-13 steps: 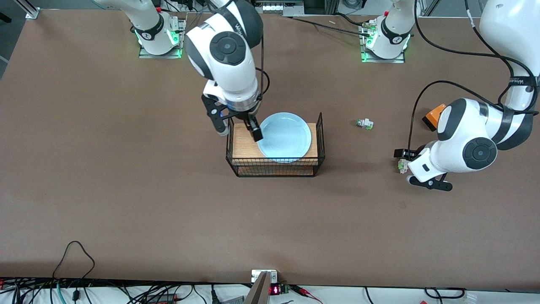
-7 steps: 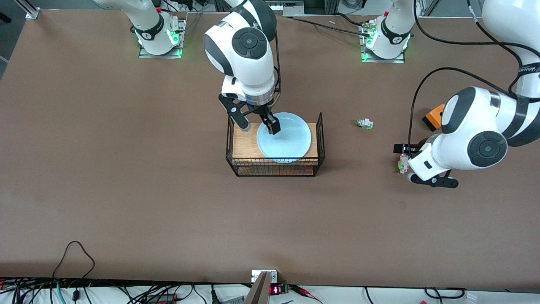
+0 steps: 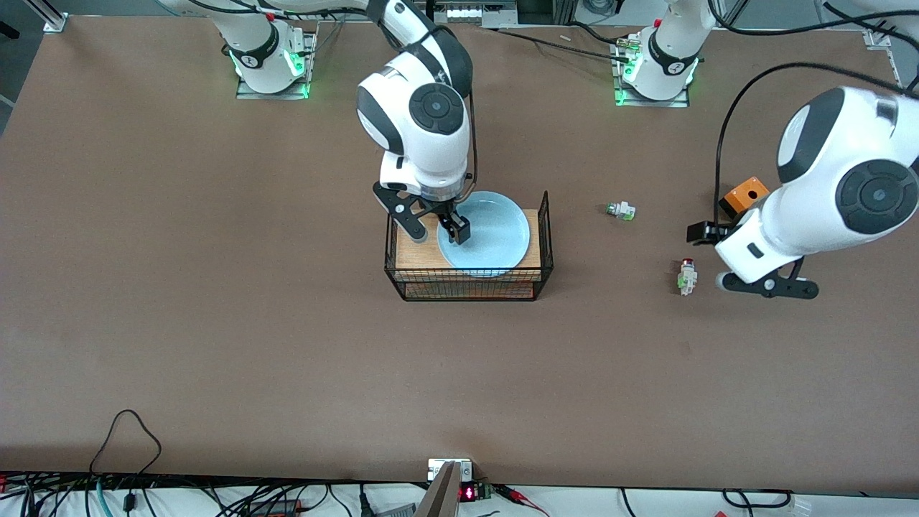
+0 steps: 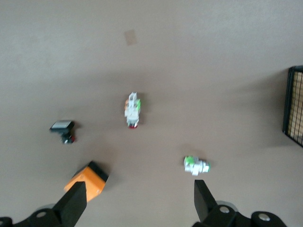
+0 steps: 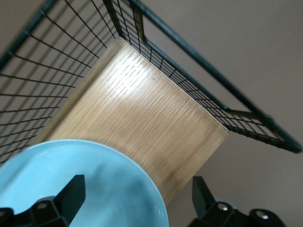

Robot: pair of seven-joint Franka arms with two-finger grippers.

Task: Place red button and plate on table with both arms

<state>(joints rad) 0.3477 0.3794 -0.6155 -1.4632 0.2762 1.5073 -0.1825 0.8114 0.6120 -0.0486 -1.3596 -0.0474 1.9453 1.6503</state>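
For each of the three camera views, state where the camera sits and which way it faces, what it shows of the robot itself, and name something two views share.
Front view: high, facing the bases; shows both arms, the table, the rack.
Left wrist view: looks down past the open left gripper at the red button.
Right wrist view: looks down past the open right gripper above the plate rim.
Shared: the front view also shows the red button and the plate.

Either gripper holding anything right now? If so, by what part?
Nothing held. Left gripper open above the table, red button lying free. Right gripper open above the plate rim.
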